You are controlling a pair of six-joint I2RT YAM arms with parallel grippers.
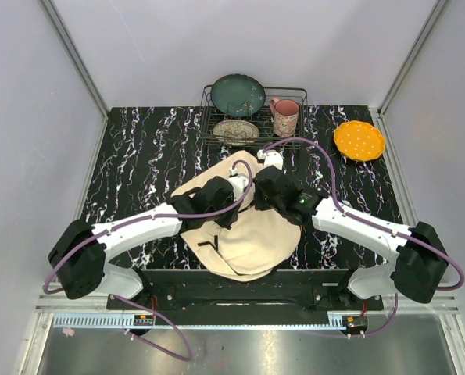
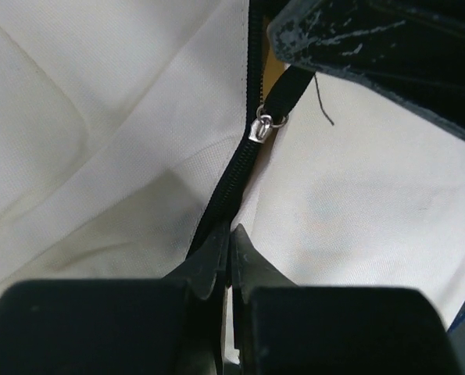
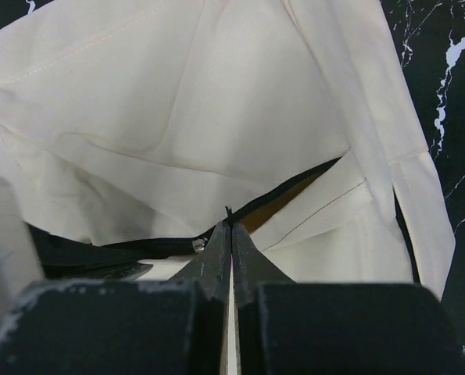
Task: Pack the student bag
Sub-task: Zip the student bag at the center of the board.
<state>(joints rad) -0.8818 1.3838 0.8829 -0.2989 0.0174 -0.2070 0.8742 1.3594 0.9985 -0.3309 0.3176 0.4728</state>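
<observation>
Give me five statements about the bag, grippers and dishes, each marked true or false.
1. The bag lies on the table, nearer than the rack. True.
2. The orange plate sits in the rack. False: it lies on the table, right of the rack.
3. The left gripper is wide open. False: its fingers are pressed together at the zipper.
4. A pink mug stands in the rack. True.
5. The right gripper is shut. True.

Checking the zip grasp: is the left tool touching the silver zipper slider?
Apart. Left wrist view: the left tool pinches the black zipper track lower down, with bare track between its tips and the silver slider.
</observation>
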